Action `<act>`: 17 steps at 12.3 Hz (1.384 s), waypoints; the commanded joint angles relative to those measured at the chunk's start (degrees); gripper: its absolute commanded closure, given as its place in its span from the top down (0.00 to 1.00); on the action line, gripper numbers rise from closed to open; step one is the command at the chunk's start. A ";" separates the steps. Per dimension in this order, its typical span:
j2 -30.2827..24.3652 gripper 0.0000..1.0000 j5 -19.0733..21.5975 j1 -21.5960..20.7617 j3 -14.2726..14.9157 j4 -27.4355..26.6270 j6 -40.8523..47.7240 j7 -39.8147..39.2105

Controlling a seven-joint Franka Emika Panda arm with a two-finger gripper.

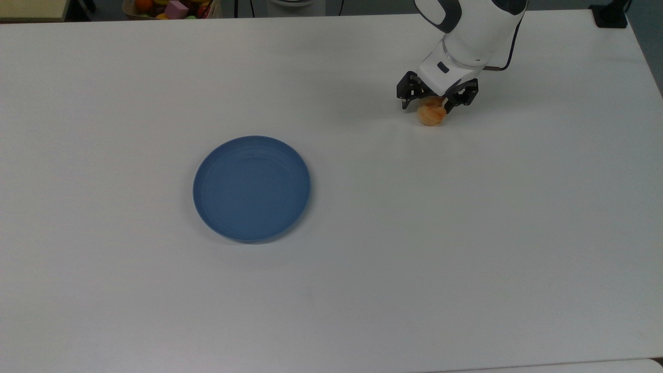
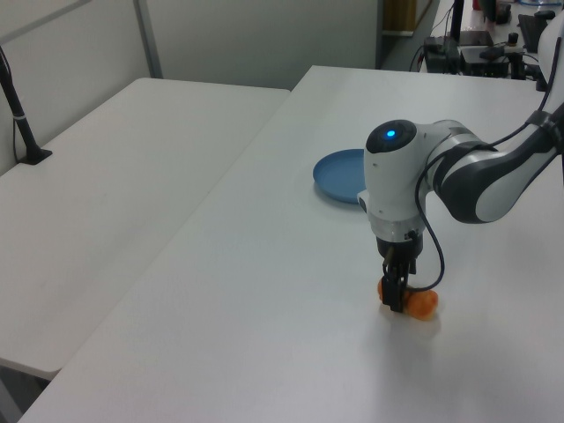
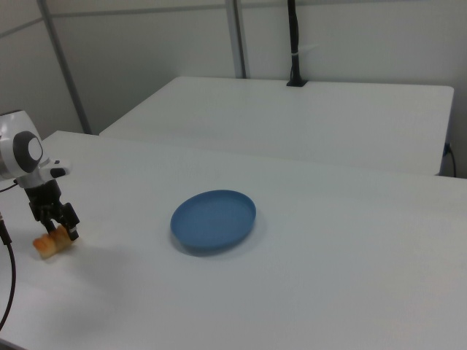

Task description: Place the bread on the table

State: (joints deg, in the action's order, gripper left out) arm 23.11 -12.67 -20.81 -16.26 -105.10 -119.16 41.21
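The bread (image 1: 432,116) is a small golden-orange loaf lying on the white table (image 1: 466,233) right of centre in the top view. My gripper (image 1: 429,107) hangs just over it, open, one black finger on each side and neither visibly pressing on the loaf. In the left view the bread (image 2: 422,304) rests on the table (image 2: 264,308) beside the gripper (image 2: 396,298). In the right view the bread (image 3: 52,244) lies under the gripper (image 3: 63,227), near the table's (image 3: 328,292) left edge.
A round blue plate (image 1: 251,189) (image 2: 339,176) (image 3: 214,219) with nothing in it sits left of centre in the top view, well away from the bread. A box of coloured toys (image 1: 171,8) stands beyond the far edge. A second white table (image 2: 115,176) adjoins.
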 commanded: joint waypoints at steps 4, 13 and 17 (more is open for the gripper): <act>-4.12 1.00 -0.87 2.52 0.36 2.26 5.08 -0.86; -16.59 1.00 10.98 11.58 11.83 12.88 26.74 -30.95; -19.41 1.00 11.70 12.11 23.54 13.78 27.40 -40.58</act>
State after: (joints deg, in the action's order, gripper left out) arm 4.34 -2.16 -8.16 1.32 -91.52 -92.53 4.64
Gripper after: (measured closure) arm 0.000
